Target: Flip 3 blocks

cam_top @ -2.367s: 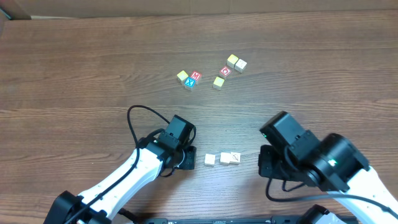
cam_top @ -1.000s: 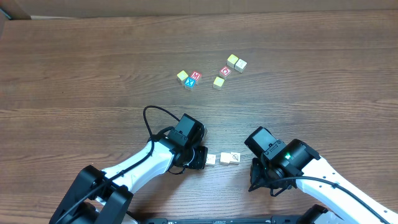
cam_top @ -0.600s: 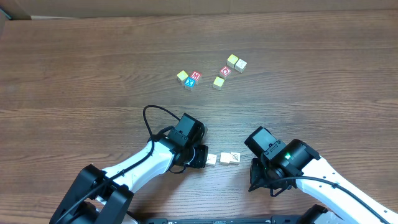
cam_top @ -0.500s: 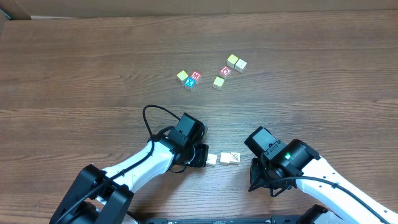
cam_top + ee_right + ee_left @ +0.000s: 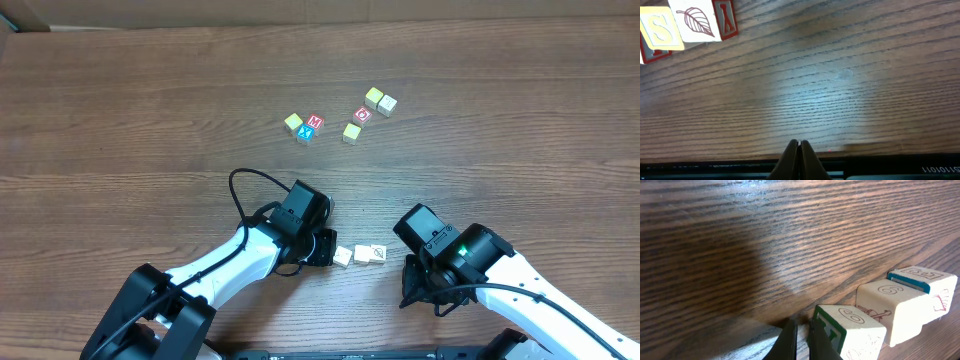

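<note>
- The right gripper is nearest the robot's side. Its two slim dark fingers are pressed together into a single wedge and pinch nothing. It hangs over the bare dark brown wood-grain tabletop, which is finely streaked with a faint sheen.
- The left gripper sits low at the tabletop, its blade-like fingers likewise closed and holding nothing. Its tips are just beside the end of the block row (touching or a hair apart, I cannot tell).
- The three small wooden cubes lie in a short row on the table between the two grippers, close to the front edge.
  - The green-edged cream cube is next to the left fingertips and turned slightly askew to its neighbours.
  - The plain cream middle cube has softly rounded corners and a faint reddish line drawing on its side.
  - The blue-edged cream cube at the far end sits close against the middle one.
  - The right wrist view shows matte printed faces: one yellow with a pale "S", one cream with a leaf outline, one red-bordered.
- Well beyond the row lies a loose scatter of similar cubes:
  - a yellow-topped cube beside a red "M" cube and a blue "X" cube
  - further right, another yellow cube, a red "O" cube, and a pale pair of cubes side by side
</note>
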You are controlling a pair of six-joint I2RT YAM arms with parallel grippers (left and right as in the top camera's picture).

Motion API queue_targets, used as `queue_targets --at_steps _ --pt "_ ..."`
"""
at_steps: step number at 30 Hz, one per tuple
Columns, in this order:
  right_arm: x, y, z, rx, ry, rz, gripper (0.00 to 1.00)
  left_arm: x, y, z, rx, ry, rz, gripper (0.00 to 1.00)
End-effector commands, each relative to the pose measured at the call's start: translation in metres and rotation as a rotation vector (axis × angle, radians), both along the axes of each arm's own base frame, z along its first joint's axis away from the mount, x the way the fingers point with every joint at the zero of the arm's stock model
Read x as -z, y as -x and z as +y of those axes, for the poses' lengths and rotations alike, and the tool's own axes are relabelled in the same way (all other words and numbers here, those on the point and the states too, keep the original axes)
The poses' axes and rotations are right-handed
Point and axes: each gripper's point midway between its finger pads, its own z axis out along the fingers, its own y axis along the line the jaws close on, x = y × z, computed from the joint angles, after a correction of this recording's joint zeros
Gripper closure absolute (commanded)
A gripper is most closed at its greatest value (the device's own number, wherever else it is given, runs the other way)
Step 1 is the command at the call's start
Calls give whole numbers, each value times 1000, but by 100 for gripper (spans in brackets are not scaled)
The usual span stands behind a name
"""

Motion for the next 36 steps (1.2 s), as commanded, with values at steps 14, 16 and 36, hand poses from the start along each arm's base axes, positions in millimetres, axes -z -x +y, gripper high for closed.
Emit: queue_targets --at_steps 14,16,36 --pt "1 3 -2 -23 3 8 96 14 56 33 75 -119 225 96" --pt "1 3 -2 -23 3 9 96 12 58 22 96 -86 222 96" --pt "0 5 -1 -26 1 17 96 7 34 -7 -7 5 153 96"
